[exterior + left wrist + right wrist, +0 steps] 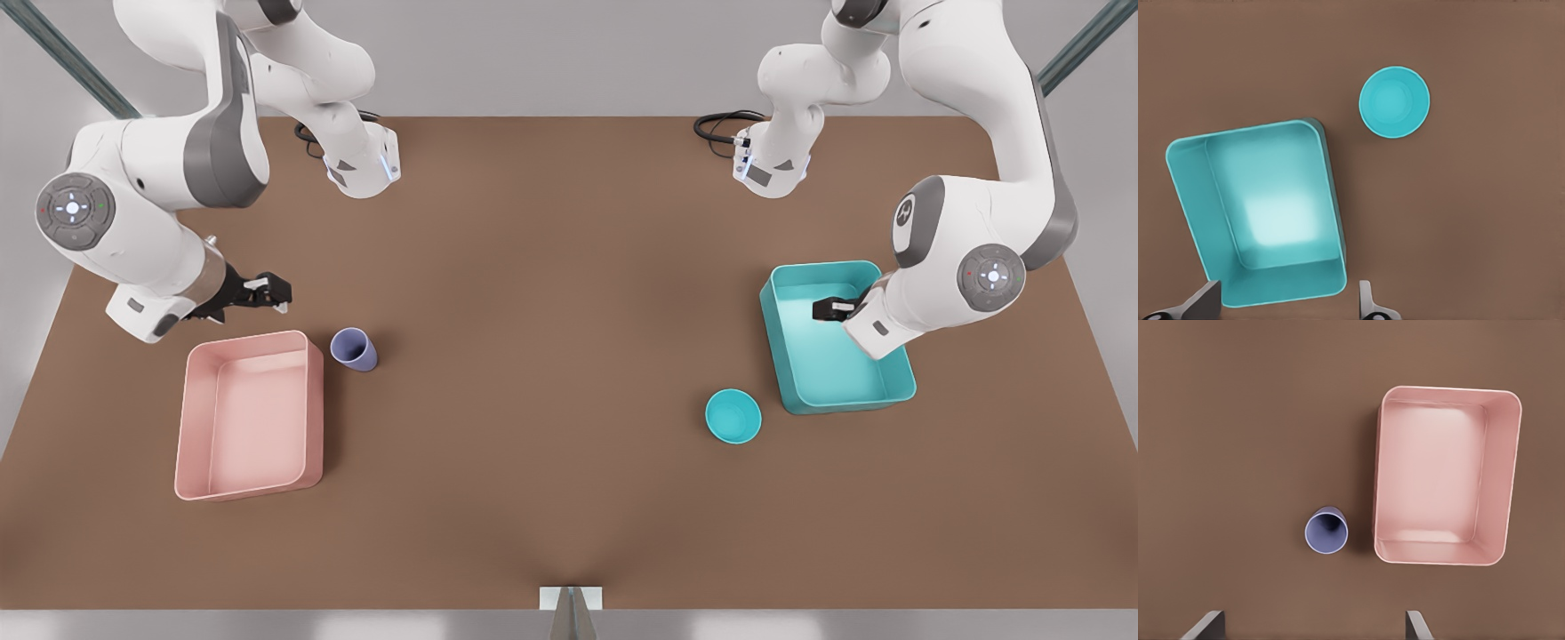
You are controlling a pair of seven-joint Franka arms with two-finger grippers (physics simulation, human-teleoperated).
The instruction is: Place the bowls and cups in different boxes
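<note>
The small teal bowl (733, 416) (1394, 101) sits upright on the brown table, just off the near corner of the teal box (836, 364) (1281, 207). My left gripper (831, 308) (1285, 308), at the front view's right, hovers open over that box with nothing between its fingers. Upright beside the far corner of the pink box (249, 418) (1438, 473) stands the lavender cup (354, 348) (1326, 531). The right gripper (276, 292) (1311, 628) hangs open above the table, behind the pink box and the cup. Both boxes hold nothing.
Both arm bases (363, 164) (772, 169) stand at the table's far edge, with black cables (720, 124) beside them. A small metal mount (571, 604) sits at the near edge. Bare tabletop (551, 356) lies between the two boxes.
</note>
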